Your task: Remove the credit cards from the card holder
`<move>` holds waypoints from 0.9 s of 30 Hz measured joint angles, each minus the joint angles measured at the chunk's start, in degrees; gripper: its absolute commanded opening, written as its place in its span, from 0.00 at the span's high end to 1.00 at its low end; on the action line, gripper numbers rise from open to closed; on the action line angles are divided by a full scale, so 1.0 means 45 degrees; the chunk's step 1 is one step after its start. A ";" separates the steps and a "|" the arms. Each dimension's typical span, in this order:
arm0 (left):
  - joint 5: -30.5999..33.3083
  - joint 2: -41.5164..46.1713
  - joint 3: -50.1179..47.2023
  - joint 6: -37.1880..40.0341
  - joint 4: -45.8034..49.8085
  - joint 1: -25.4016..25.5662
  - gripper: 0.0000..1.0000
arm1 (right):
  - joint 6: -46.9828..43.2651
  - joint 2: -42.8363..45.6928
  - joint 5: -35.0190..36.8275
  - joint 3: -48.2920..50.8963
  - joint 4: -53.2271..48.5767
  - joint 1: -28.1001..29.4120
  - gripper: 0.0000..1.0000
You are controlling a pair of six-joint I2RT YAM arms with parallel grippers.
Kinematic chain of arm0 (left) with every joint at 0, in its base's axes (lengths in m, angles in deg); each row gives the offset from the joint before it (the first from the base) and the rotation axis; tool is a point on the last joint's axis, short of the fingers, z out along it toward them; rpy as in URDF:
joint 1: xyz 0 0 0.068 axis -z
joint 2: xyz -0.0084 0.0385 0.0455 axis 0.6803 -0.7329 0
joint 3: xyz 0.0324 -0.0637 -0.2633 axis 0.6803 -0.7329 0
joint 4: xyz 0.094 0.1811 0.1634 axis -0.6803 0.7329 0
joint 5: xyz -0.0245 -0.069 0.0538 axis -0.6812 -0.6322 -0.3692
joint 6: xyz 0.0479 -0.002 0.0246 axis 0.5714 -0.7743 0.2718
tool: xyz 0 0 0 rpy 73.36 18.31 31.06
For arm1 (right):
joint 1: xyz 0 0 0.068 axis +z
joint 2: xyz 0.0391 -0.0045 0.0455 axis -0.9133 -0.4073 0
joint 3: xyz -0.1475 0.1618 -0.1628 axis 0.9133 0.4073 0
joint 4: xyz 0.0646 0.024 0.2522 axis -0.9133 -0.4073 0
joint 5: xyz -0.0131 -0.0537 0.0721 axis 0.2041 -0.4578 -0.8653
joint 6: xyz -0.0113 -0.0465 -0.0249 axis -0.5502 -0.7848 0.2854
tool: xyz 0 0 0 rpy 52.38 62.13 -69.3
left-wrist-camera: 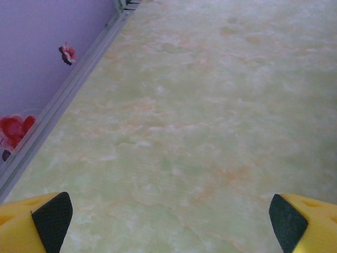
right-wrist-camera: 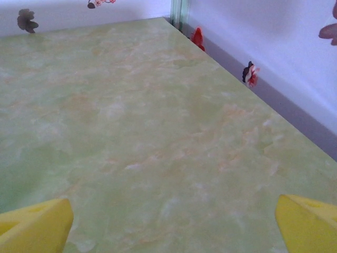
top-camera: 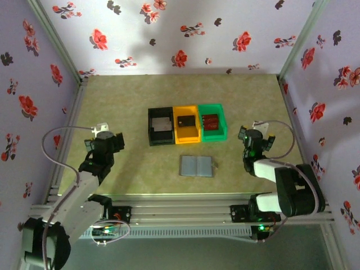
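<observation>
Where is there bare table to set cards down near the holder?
Free: the table left of the black bin, the patch right of the green bin, and the wide strip behind all three bins. Crowded: the narrow gap between the orange bin and the holder.

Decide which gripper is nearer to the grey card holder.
Right. The right gripper sits a little to the right of the card holder; the left gripper is farther off to its left.
</observation>
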 measured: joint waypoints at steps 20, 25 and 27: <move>-0.1719 -0.4998 -0.0869 0.0753 -0.6679 -0.3055 0.00 | -0.0568 -0.2725 -0.2472 -0.0656 0.2837 -0.1200 0.01; -0.3230 -0.5994 -0.0797 0.0704 -0.7990 -0.4129 0.00 | -0.0408 -0.2725 -0.2555 -0.0680 0.2526 -0.1477 0.01; -0.3730 -0.6552 -0.0743 0.0860 -0.8636 -0.4192 0.00 | -0.0403 -0.2725 -0.2565 -0.0680 0.2429 -0.1477 0.01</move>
